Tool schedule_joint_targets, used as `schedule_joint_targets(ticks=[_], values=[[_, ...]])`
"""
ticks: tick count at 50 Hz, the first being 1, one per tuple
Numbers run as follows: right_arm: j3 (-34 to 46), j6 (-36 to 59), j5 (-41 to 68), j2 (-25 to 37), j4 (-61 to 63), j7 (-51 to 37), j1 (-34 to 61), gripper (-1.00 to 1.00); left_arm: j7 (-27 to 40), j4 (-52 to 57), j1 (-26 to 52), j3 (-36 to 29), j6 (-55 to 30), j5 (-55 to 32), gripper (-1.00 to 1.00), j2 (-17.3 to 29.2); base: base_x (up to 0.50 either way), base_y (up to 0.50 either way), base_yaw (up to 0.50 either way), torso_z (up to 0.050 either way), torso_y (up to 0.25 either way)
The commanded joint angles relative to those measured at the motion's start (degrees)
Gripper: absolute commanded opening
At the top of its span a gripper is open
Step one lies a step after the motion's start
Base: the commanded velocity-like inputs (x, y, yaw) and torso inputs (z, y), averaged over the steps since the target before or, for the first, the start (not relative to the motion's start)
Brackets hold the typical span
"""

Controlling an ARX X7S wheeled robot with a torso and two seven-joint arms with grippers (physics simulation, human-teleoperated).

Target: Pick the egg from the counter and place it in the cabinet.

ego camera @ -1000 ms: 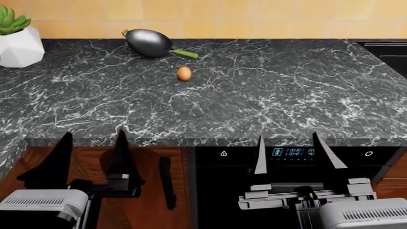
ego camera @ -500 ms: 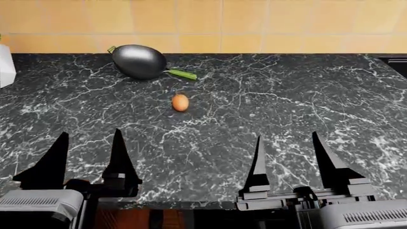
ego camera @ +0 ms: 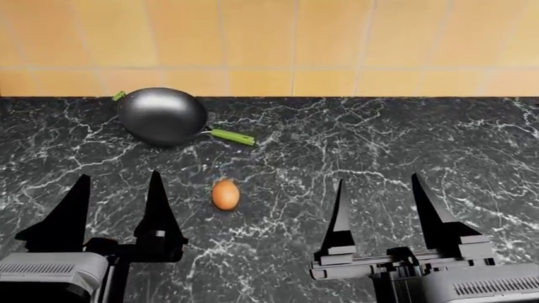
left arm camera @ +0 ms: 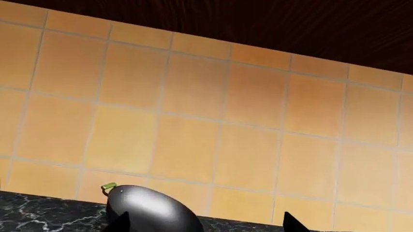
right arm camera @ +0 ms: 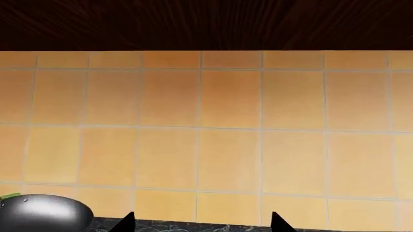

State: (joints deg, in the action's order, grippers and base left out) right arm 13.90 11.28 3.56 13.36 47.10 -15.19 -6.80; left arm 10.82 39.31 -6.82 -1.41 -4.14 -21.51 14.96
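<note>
Since the earlier head frames we have drawn closer to the table [ego camera: 404,145]: the oven front and the white planter that showed a second ago are gone from view, and the egg [ego camera: 225,194] has slid from the upper middle of the frame down to the lower middle.

We now see the egg lying on the black veined slab, between our two grippers but nearer the left gripper [ego camera: 118,205], just to the right of its inner finger. Nothing touches the egg and nothing lies between it and either gripper. Above and left of it, in the upper left of the head frame, sits the dark round wok [ego camera: 161,115] — open side up, so its inside is visible to us. Its green handle [ego camera: 231,137] points toward lower right, ending well above the egg.

Both pairs of jaws stand spread apart and hold nothing; the right gripper [ego camera: 379,202] hangs over bare marble at lower right.

Behind the table runs an orange tiled wall [ego camera: 337,44]. Both wrist views show that wall filling the frame, with dark wood [right arm camera: 206,24] above it — and the wok at the bottom edge.
</note>
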Motion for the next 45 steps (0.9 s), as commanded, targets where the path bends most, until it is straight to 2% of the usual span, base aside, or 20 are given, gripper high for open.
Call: schedule_joint_targets(ticks=[1, 9, 15, 20, 23, 28, 32, 38, 45], values=[[0.2, -0.7, 0.3, 0.5, -0.3, -0.7, -0.2, 1.00, 0.3, 0.0, 0.0, -0.3, 0.0, 0.1, 1.00, 0.4, 0.00, 0.00, 0.00, 0.000, 0.000], [0.7, -0.6, 0.2, 1.0, -0.7, -1.2, 0.0, 1.00, 0.4, 1.9, 1.0, -1.2, -5.9, -2.7, 1.00, 3.3, 0.00, 0.00, 0.00, 0.000, 0.001], [0.2, 0.3, 1.2, 1.3, -0.8, -1.7, 0.2, 1.00, -3.2, 5.9, 9.0, -4.3, -20.3, -8.4, 1.00, 12.4, 0.00, 0.00, 0.00, 0.000, 0.000], [-0.2, 1.0, 2.3, 1.6, -0.8, -1.9, 0.2, 1.00, -4.0, 6.7, 21.1, -5.3, -39.0, -22.4, 1.00, 18.8, 0.00, 0.00, 0.00, 0.000, 0.000], [-0.5, 1.5, 3.3, 1.5, -1.0, -2.1, 0.7, 1.00, -2.7, 5.9, 27.4, -5.3, -48.3, -30.4, 1.00, 20.9, 0.00, 0.00, 0.00, 0.000, 0.000], [-0.6, 2.2, 4.5, 1.6, -1.5, -2.1, 1.4, 1.00, 4.4, 2.9, 36.3, -2.5, -61.6, -48.2, 1.00, 22.4, 0.00, 0.00, 0.00, 0.000, 0.000], [-0.6, 2.4, 5.1, 1.9, -1.4, -2.0, 1.6, 1.00, 10.6, -0.7, 40.9, -1.2, -67.0, -61.0, 1.00, 23.8, 0.00, 0.00, 0.00, 0.000, 0.000], [-0.8, 3.3, 5.8, 2.3, -1.0, -2.3, 2.0, 1.00, 21.3, -6.7, 45.5, -2.8, -69.0, -77.3, 1.00, 26.3, 0.00, 0.00, 0.00, 0.000, 0.000], [-0.6, 3.9, 6.8, 2.7, -0.3, -2.4, 1.9, 1.00, 28.5, -8.6, 48.2, -5.7, -68.5, -84.5, 1.00, 28.3, 0.00, 0.00, 0.00, 0.000, 0.000]])
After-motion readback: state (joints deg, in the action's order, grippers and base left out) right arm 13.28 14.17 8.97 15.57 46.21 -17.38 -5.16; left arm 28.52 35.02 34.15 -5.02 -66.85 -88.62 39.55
